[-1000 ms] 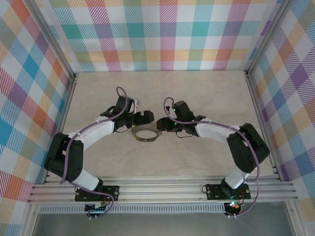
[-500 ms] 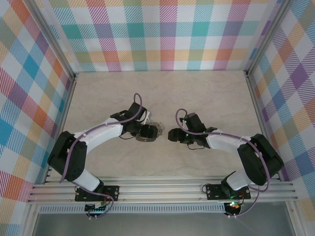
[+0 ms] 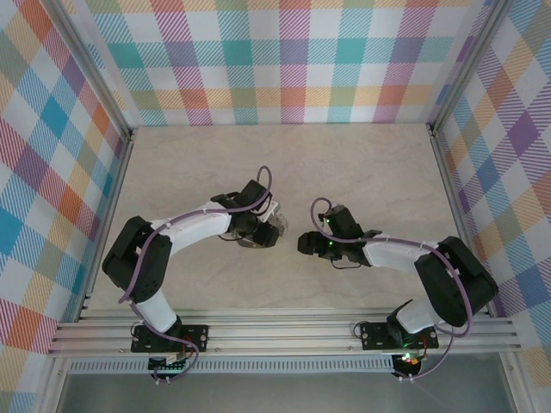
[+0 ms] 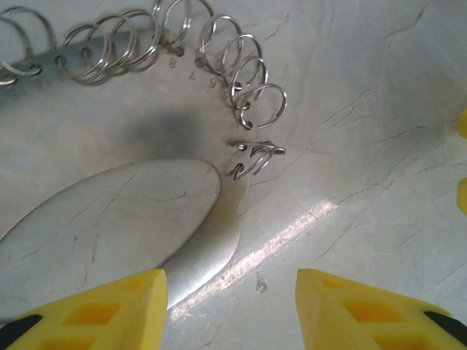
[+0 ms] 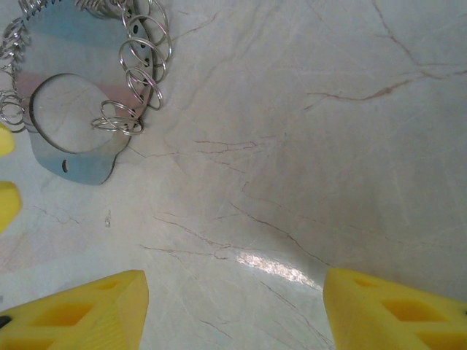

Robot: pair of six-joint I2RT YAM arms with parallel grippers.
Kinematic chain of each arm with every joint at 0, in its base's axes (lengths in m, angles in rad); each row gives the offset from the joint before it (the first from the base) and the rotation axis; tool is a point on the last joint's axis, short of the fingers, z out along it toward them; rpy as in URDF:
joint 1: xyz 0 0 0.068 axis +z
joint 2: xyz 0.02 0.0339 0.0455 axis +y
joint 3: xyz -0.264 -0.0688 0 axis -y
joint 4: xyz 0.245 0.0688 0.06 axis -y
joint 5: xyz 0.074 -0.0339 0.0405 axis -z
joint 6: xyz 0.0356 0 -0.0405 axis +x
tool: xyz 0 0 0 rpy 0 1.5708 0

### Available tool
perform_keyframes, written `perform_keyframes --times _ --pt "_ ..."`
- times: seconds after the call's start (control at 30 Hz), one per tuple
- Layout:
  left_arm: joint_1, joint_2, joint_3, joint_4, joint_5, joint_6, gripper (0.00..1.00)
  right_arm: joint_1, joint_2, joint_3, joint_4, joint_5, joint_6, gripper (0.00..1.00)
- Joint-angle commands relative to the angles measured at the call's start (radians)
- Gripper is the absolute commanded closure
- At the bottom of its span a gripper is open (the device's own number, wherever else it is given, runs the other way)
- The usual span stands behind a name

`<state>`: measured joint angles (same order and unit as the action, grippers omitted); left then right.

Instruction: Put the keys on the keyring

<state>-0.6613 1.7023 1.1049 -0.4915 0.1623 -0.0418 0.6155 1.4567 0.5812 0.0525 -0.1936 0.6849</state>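
Item: one flat silvery metal keyring plate (image 5: 80,164) with one large round hole and small holes along its edge. It is fringed with thin wire split rings (image 4: 255,102) that overlap too closely to count, and it lies on the beige marbled table (image 3: 362,172) in the upper left of the right wrist frame. Two grippers: left gripper (image 4: 230,281), two yellow fingers apart, one over the plate's lower edge, clamping nothing; right gripper (image 5: 233,281), two yellow fingers apart over bare table, right of the plate in the top view. One tiny pale speck (image 4: 259,283) on the table just below the plate, too small to identify

Left hand (image 4: 228,302) swung right over keyring (image 5: 84,166); right hand (image 5: 233,306) backed off rightward.
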Motion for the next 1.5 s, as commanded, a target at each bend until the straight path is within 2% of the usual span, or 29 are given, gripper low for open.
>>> perform_keyframes --times 0.0,0.77,1.47 --pt "-0.017 0.043 0.040 0.010 -0.016 0.071 0.52 0.004 -0.031 -0.016 0.014 0.008 0.002 0.35" --pt "-0.020 0.138 0.079 0.072 0.043 0.123 0.57 0.004 -0.065 -0.038 0.000 0.031 -0.004 0.34" --pt "-0.020 0.181 0.116 0.075 0.075 0.125 0.70 0.004 -0.065 -0.044 0.000 0.031 -0.009 0.34"
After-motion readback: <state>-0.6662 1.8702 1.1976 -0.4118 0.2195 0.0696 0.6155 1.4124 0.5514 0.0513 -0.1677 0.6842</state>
